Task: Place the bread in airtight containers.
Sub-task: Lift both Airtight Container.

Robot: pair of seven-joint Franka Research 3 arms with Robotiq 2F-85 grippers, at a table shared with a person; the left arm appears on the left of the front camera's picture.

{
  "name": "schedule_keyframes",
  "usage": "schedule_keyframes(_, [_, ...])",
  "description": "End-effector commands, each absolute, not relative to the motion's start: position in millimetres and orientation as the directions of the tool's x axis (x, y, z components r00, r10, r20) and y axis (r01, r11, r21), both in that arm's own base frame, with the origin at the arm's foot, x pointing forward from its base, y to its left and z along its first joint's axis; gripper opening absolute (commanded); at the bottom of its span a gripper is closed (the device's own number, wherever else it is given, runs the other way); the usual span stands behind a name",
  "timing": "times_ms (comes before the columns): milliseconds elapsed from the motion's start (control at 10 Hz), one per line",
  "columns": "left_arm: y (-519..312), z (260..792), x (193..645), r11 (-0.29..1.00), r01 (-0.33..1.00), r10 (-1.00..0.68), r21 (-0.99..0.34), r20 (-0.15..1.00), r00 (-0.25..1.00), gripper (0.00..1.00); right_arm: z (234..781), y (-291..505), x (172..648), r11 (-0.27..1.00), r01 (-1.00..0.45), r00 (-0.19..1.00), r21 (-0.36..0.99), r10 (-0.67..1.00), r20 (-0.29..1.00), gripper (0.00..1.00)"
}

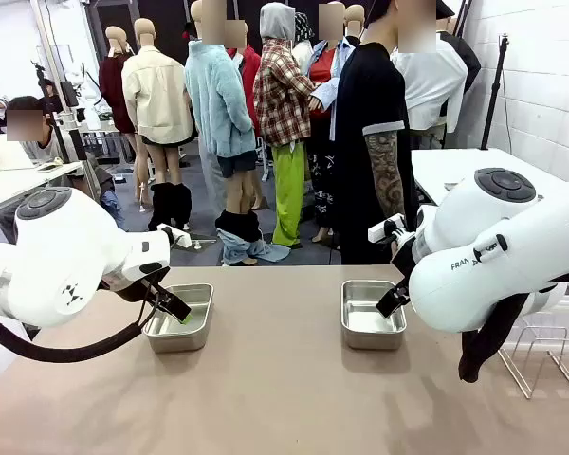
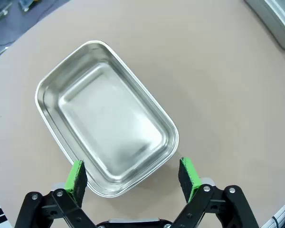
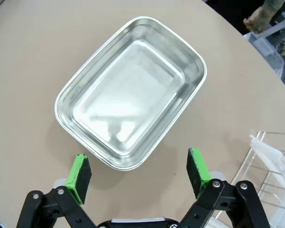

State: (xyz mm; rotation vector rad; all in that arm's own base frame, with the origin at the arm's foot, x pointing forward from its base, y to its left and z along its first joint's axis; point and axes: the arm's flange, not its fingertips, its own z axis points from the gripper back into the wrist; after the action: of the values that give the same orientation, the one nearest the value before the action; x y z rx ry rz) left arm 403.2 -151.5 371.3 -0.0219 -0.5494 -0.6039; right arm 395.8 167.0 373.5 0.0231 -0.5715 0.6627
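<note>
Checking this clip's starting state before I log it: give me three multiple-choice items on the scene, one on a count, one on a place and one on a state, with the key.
1. How many steel containers sit on the table?
A. One. B. Two. C. Four.
2. Where does the wire rack stand?
A. Between the containers. B. At the robot's far right, past both containers. C. Inside a container.
3. What state are the containers in?
A. Empty, without lids. B. Each holding a croissant. C. Closed with lids.
Key: 1 B, the front view shows one at the left and one at the right; 2 B, it shows at that view's right edge; 3 A, both wrist views show bare steel floors.
</note>
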Motion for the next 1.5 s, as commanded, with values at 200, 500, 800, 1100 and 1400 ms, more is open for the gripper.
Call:
schedule_keyframes(200, [-151.5, 371.3, 403.2, 0.827, 0.545, -0.533, 0.137, 0.497, 0.685, 1.00, 373.5, 167.2, 395.7, 0.794, -0.588, 0.641, -0.157, 0.575, 0.508, 1.00])
schedule_keyframes(500, [-151.5, 371.3, 403.2, 0.827, 0.545, -0.533, 0.137, 0.497, 0.685, 1.00, 373.5, 167.2, 395.7, 0.794, -0.588, 0.641, -0.157, 0.575, 0.508, 1.00])
schedule_keyframes(800, [-152.7, 371.3, 402.8, 0.826, 0.547, -0.536, 0.139, 0.496, 0.683, 1.00, 373.5, 167.2, 395.7, 0.794, -0.588, 0.641, -0.157, 0.575, 0.508, 1.00])
schedule_keyframes(1100, [-157.3, 433.2, 407.3, 0.819, 0.509, -0.559, 0.264, 0.565, 0.607, 1.00, 409.3, 169.5, 387.4, 0.788, -0.576, 0.583, -0.218, 0.582, 0.567, 1.00])
schedule_keyframes(1400, [-133.8, 481.9, 412.7, 0.818, 0.486, -0.567, 0.307, 0.575, 0.590, 1.00, 466.7, 139.1, 375.2, 0.855, -0.427, 0.578, -0.294, 0.508, 0.638, 1.00])
